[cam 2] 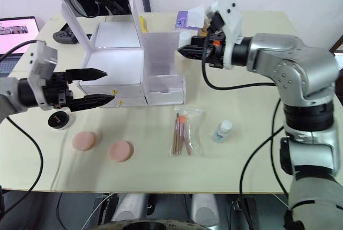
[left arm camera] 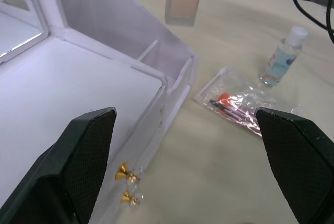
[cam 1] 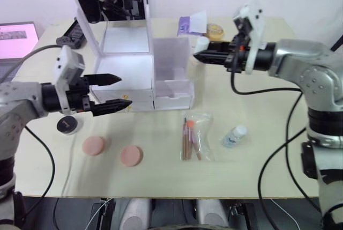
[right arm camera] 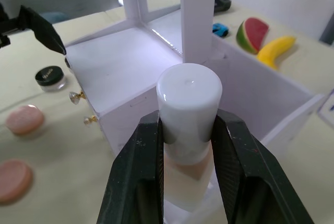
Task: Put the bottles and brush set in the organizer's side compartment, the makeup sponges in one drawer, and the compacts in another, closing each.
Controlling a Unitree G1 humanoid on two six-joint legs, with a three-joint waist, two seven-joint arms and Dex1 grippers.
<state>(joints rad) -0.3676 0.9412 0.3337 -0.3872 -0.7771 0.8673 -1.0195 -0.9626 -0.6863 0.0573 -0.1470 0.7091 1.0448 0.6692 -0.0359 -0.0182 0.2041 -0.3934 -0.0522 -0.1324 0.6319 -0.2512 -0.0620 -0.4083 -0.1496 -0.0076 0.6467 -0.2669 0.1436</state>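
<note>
Right end effector (right arm camera: 187, 145), clamped on the plain yellowish white-capped bottle (right arm camera: 189, 130), holds it just right of the white plastic organizer's (cam 1: 128, 69) tall translucent side compartment (cam 1: 171, 61). Good practice, in judgement: centre the bottle over the open bin, keep it upright, lower inside the walls, then release. Left end effector (cam 1: 110, 91) waits open before the drawers. Blue-labelled bottle (cam 1: 234, 135) and bagged brush set (cam 1: 192, 135) lie on the near desk (cam 1: 257, 160).
</note>
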